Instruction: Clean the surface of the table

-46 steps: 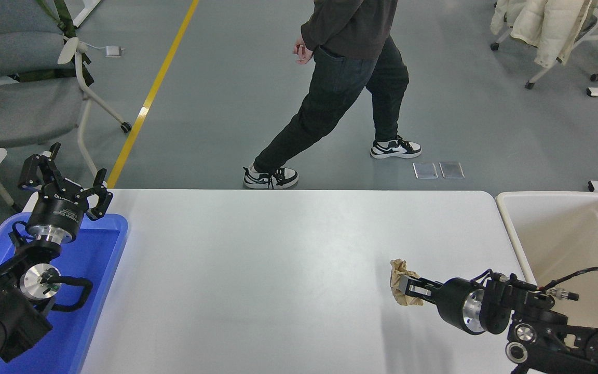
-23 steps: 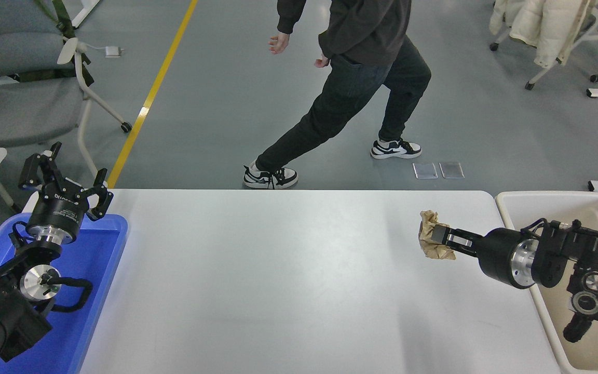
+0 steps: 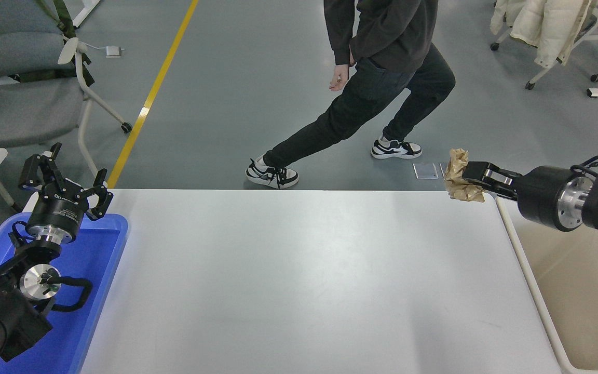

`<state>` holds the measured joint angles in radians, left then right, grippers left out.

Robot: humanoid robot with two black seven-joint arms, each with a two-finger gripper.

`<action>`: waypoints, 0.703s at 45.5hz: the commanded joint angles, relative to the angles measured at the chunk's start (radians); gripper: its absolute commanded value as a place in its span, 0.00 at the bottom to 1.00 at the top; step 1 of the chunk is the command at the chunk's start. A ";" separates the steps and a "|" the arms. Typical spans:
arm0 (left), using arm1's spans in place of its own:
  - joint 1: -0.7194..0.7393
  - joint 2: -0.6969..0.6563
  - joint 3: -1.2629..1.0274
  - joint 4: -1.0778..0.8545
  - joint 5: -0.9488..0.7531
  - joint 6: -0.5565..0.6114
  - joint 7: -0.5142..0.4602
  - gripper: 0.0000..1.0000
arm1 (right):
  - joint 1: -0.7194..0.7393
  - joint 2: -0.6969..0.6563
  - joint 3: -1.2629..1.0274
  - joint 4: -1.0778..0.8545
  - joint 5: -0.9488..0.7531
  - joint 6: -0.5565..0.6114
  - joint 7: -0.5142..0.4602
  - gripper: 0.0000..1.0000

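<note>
Disposal step: right gripper [image 3: 469,175] clamped on crumpled paper [image 3: 460,182] past bench [image 3: 299,280] corner; next, release over bin [image 3: 579,291].

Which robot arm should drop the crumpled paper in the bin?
The right. Its gripper already holds the paper, next to the beige bin. The left gripper sits open over the blue tray, far across the table.

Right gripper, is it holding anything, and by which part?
Yes: the right gripper is shut on a crumpled brown paper wad, pinching its right side. The left gripper holds nothing.
</note>
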<state>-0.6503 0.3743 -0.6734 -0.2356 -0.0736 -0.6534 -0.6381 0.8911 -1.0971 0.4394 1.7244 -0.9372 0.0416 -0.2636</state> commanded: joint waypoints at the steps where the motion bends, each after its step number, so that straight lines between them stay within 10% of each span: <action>1: 0.000 0.000 0.000 0.001 0.000 0.000 0.000 1.00 | -0.052 -0.041 0.070 -0.063 0.009 -0.003 0.038 0.00; 32: 0.001 0.001 0.000 -0.001 0.000 0.003 0.000 1.00 | -0.247 0.026 0.191 -0.859 0.192 0.011 0.248 0.00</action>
<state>-0.6491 0.3751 -0.6731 -0.2353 -0.0736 -0.6511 -0.6381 0.6960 -1.1192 0.6201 1.1506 -0.8199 0.0498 -0.0659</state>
